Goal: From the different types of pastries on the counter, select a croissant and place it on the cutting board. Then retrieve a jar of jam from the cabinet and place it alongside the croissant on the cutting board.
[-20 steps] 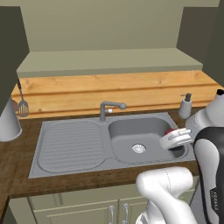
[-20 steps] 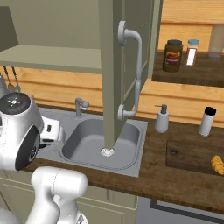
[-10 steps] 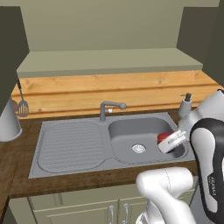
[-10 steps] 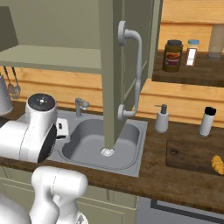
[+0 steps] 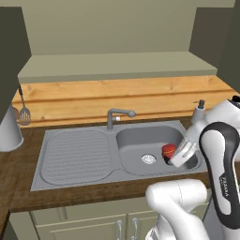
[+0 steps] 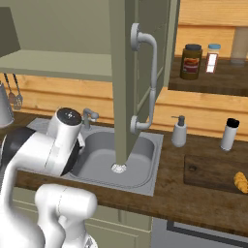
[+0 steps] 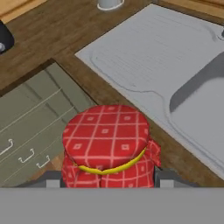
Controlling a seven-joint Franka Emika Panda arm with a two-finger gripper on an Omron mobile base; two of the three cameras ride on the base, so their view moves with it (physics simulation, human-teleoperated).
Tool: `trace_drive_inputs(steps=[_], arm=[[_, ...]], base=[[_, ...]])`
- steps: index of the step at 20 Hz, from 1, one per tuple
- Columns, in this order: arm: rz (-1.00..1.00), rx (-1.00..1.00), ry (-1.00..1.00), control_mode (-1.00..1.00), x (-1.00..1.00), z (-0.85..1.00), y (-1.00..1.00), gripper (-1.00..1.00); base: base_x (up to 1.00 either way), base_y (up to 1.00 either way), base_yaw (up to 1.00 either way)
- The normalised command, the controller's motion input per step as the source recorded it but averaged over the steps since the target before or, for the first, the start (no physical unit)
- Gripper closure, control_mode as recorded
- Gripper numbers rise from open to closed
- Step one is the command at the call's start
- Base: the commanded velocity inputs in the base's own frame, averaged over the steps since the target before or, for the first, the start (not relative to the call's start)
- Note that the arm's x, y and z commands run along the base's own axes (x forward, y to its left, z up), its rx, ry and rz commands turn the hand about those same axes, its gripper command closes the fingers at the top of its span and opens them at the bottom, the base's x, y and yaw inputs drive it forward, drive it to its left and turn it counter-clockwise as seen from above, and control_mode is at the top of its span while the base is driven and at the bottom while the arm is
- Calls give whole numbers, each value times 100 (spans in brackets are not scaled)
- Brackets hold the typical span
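Dark wood bench [image 6: 193,201] runs under the wall cabinet [image 6: 145,58], whose door stands open above the steel sink [image 5: 117,152]. In front of the sink basin, the fingers [image 7: 107,177] are clamped on the jar of jam [image 7: 107,146], its red checked cloth top pressed between them; in the left base view the jar shows as a red spot at the wrist. Far off to one side of the fingers, past the soap dispenser [image 6: 179,131], lies the cutting board [image 6: 210,173] with the croissant [image 6: 240,181] on its outer end.

The risks I see lie in the carry. The open cabinet door hangs between the fingers and the board, so a high swing could strike it. A loose hold would drop the jar onto the bench's front edge or the floor. At the board, setting down too near the croissant could knock it off the edge.
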Motion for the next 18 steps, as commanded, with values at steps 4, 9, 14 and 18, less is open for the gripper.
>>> trace_drive_inputs(steps=[4,9,14,18], arm=[[20,9,-17,-100,1,-36,-1,100],[21,5,-16,-100,0,-52,0,100],[20,12,-17,-100,0,-68,0,100],[18,18,-18,-100,0,-50,-17,100]], base=[[0,0,0],[0,0,0],[0,0,0],[0,0,0]])
